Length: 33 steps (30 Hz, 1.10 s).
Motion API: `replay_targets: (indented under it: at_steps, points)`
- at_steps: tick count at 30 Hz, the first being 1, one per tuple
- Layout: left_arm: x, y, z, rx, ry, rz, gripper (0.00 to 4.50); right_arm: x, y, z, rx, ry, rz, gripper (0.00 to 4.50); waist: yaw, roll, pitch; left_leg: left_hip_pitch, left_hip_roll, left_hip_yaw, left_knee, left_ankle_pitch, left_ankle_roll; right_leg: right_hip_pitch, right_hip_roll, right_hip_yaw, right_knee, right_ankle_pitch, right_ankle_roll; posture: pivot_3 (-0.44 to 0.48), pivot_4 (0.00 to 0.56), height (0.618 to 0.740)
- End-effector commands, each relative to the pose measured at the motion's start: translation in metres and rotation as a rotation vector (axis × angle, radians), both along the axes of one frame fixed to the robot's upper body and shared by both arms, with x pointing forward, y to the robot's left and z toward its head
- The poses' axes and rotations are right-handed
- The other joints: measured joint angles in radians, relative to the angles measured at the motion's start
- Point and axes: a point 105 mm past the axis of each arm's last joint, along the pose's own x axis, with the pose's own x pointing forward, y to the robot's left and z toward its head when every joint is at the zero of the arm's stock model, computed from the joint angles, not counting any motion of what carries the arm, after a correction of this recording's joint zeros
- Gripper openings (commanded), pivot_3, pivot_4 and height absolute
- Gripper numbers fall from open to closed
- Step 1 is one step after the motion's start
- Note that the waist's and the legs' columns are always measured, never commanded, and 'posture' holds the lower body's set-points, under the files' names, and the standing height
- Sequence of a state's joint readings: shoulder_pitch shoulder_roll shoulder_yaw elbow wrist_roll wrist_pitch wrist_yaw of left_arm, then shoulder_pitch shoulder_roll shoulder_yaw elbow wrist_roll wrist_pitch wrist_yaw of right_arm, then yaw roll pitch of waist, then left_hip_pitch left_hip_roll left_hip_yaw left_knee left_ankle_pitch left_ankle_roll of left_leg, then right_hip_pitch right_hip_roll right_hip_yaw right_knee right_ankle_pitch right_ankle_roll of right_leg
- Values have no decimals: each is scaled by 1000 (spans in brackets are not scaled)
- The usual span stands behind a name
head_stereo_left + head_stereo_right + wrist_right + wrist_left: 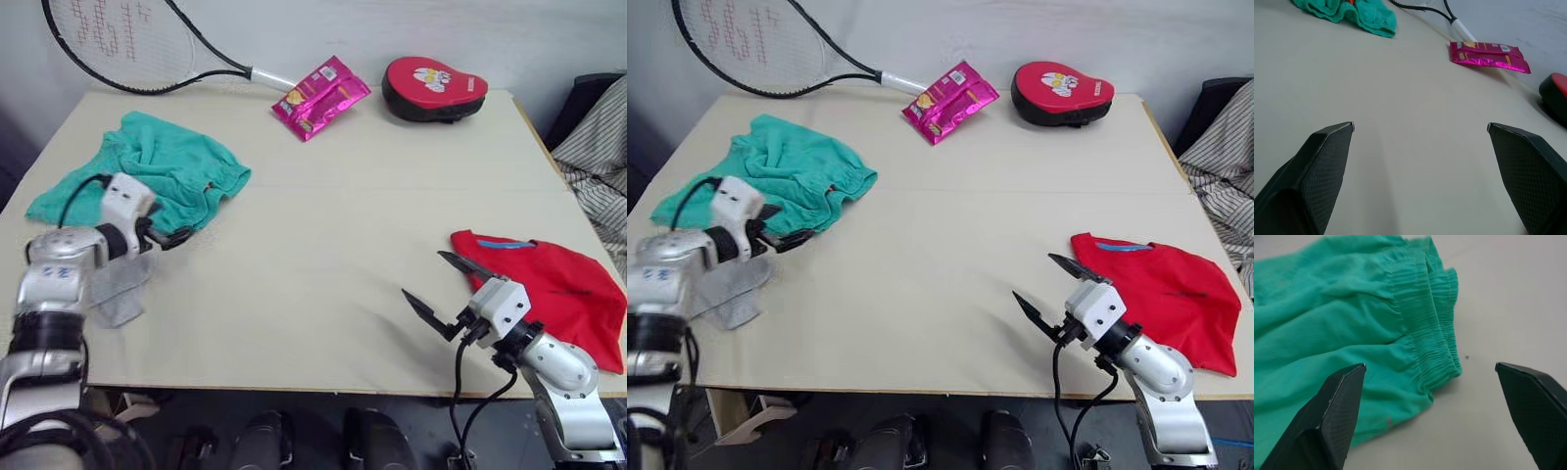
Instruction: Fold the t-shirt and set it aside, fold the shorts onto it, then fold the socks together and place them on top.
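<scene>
While shorts sprawl, racket, mitt beyond

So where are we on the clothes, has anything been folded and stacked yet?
The t-shirt looks folded and set at the table's right edge. The open left gripper is at the waistband of the shorts, which lie crumpled and unfolded. The open right gripper holds nothing. Left: fold the shorts onto the t-shirt, then pair the socks and place them on top.

No legible text or labels
</scene>
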State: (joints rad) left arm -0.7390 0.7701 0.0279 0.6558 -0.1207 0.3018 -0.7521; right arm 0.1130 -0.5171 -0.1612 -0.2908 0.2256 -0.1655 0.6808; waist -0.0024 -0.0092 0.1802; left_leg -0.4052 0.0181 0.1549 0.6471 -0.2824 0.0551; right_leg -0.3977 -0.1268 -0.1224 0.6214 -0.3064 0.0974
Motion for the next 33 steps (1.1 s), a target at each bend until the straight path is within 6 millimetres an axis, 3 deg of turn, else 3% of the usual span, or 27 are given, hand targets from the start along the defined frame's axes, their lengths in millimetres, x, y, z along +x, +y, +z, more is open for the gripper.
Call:
replay_targets:
  at_steps: [1,4,7,11,16,17,20,23,25,27,29,32,33]
  points:
    - [10,3,-11,57,58,-25,4305,-5,4,15,21,-52,-13,4499,-3,-1,0,0,0,1,0,0,0,0,1,0,0,0,0,0,150,740]
    - [13,3,-22,69,109,-24,3589,-7,3,18,23,-61,-36,4500,-5,-2,1,0,1,1,1,0,1,0,-1,2,1,0,0,0,150,740]
    - [18,-2,-17,42,70,-39,2704,-7,0,20,29,-68,-68,4500,-3,-2,1,2,0,1,3,1,1,-1,-4,3,1,0,1,0,150,740]
    - [34,-22,28,-85,-158,-90,1420,-7,-4,19,27,-69,-98,4500,1,-5,2,2,0,0,3,-1,-1,-1,-6,10,3,0,0,0,150,740]
    - [32,-78,78,-128,-372,-387,15,-7,-7,17,29,-66,-108,4500,8,-9,4,-1,-2,-2,4,1,1,-2,-7,9,4,0,0,0,150,740]
    - [30,-85,83,-135,-391,-425,15,-7,-7,17,28,-65,-108,4500,8,-9,4,-1,-2,-2,5,1,2,-2,-7,8,4,0,0,0,150,740]
    - [12,-139,103,-103,-456,-736,15,-8,-10,16,17,-62,-113,4500,4,-9,5,-1,-3,-2,5,1,4,0,-6,7,4,0,1,0,150,740]
    - [-18,-187,103,-82,-423,-1037,15,-9,-16,17,1,-61,-127,4500,2,-9,5,-1,-3,-1,6,1,5,1,-4,5,4,0,1,0,150,740]
    - [-41,-211,95,-108,-355,-1199,15,-10,-23,19,-10,-59,-141,4500,0,-9,5,-1,-3,-1,7,1,5,1,-3,6,5,0,1,0,150,740]
    - [-66,-230,73,-95,-221,-1328,15,-14,-32,20,-26,-44,-149,4500,-6,-9,5,0,-3,-1,7,2,5,2,-3,8,5,0,2,0,150,740]
    - [-78,-250,54,-111,-169,-1348,15,-18,-42,21,-54,-28,-160,4500,-6,-9,5,1,-2,-1,7,2,5,2,-3,10,5,0,2,0,150,740]
    - [-88,-265,32,-126,-127,-1341,15,-20,-50,25,-78,-26,-171,4500,-2,-9,5,1,-1,-2,10,2,5,3,-4,10,4,-1,2,0,150,740]
    - [-88,-269,20,-113,-116,-1318,269,-20,-51,27,-79,-29,-172,4500,-2,-9,5,1,-1,-3,11,2,5,3,-4,10,5,-1,2,0,150,740]
